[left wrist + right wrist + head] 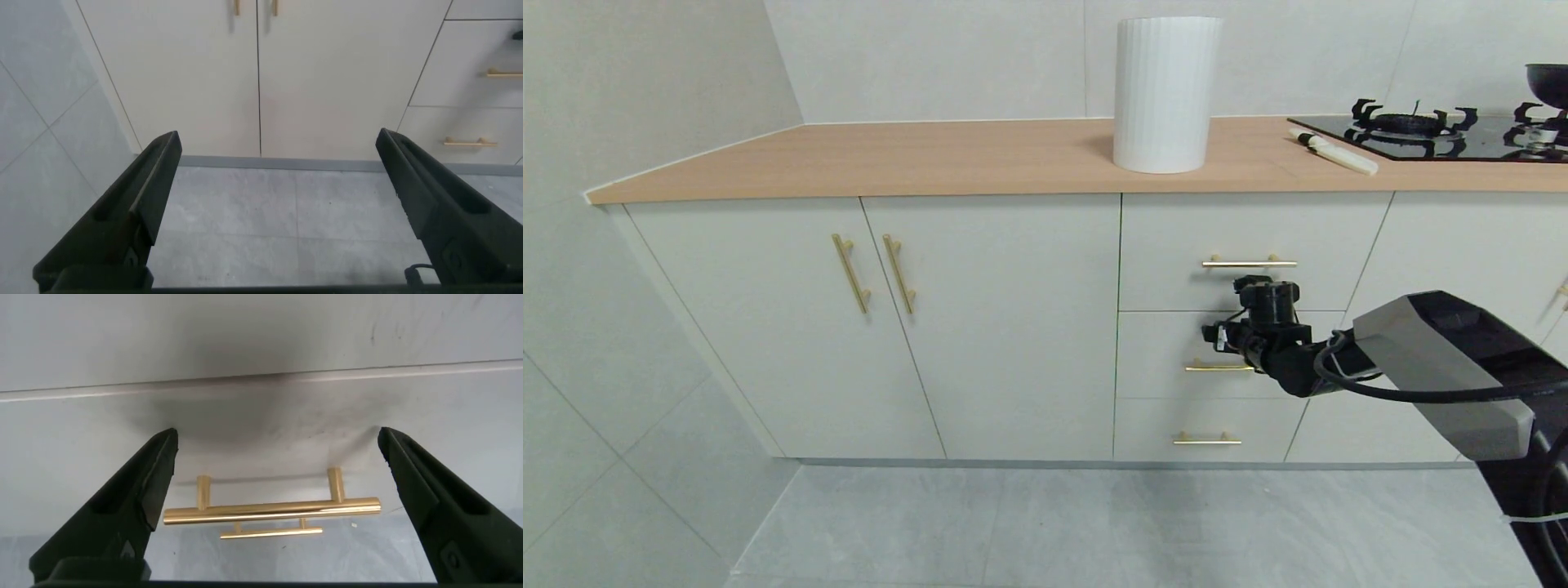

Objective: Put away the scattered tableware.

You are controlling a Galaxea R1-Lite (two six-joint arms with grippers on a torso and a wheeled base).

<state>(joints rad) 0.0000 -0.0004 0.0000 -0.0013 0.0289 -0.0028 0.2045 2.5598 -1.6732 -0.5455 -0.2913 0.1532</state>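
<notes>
A white-handled utensil (pixel 1333 152) lies on the wooden countertop (pixel 931 159) beside the stove. My right gripper (pixel 1232 336) (pixel 276 441) is held close to the drawer stack, open, with its fingers (pixel 139 498) either side of the middle drawer's gold handle (pixel 274 510) (pixel 1218 367), not touching it. The drawer is closed. My left gripper (pixel 278 139) is open and holds nothing, hanging low over the grey floor in front of the cabinet doors.
A tall white ribbed cylinder (pixel 1164 94) stands on the counter. A black gas stove (pixel 1437 135) with a dark pot (pixel 1550 82) sits at the right. Double cabinet doors (pixel 882 327) are closed. Top (pixel 1250 263) and bottom (pixel 1207 441) drawer handles flank the middle one.
</notes>
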